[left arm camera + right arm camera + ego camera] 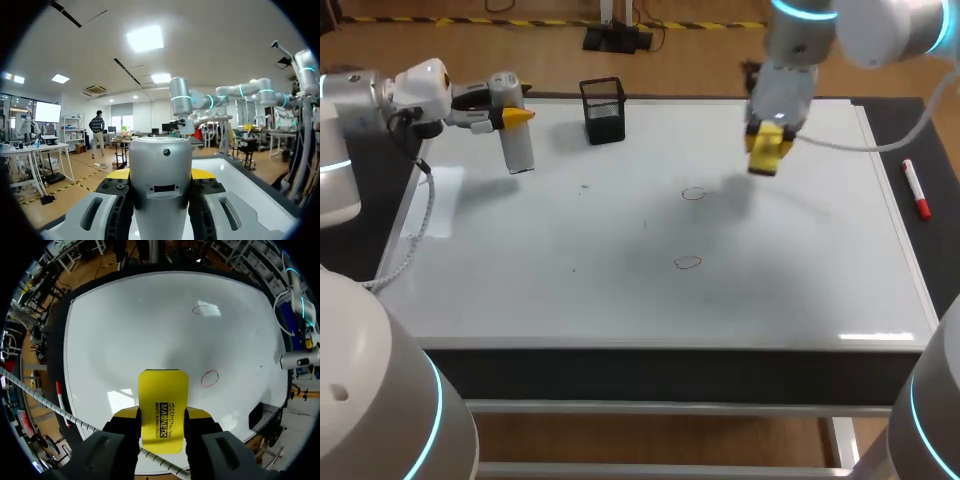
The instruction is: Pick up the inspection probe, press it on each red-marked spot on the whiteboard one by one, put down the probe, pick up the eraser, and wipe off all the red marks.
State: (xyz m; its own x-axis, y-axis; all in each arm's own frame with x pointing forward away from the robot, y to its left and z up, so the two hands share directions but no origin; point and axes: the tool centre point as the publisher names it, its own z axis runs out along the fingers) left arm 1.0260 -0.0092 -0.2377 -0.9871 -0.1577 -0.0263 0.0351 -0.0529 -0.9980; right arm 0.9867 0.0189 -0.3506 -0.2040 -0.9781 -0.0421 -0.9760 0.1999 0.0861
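The silver inspection probe (516, 140) hangs upright over the whiteboard's (620, 280) far left corner, with my left gripper (517, 117) shut on it. In the left wrist view the probe (160, 185) fills the space between the yellow-tipped fingers (118, 174). My right gripper (768, 140) is shut on the yellow eraser (767, 155), held above the board's far right part. Two red circle marks lie on the board, one (694, 193) near the eraser and one (688, 262) closer to the front. The right wrist view shows the eraser (162, 410) in the gripper (161, 416) and both marks (209, 377) (200, 309) ahead.
A black mesh pen holder (603, 110) stands at the board's far edge, between the two grippers. A red marker (916, 188) lies on the dark table strip to the right of the board. A white cable (415, 225) trails along the left edge.
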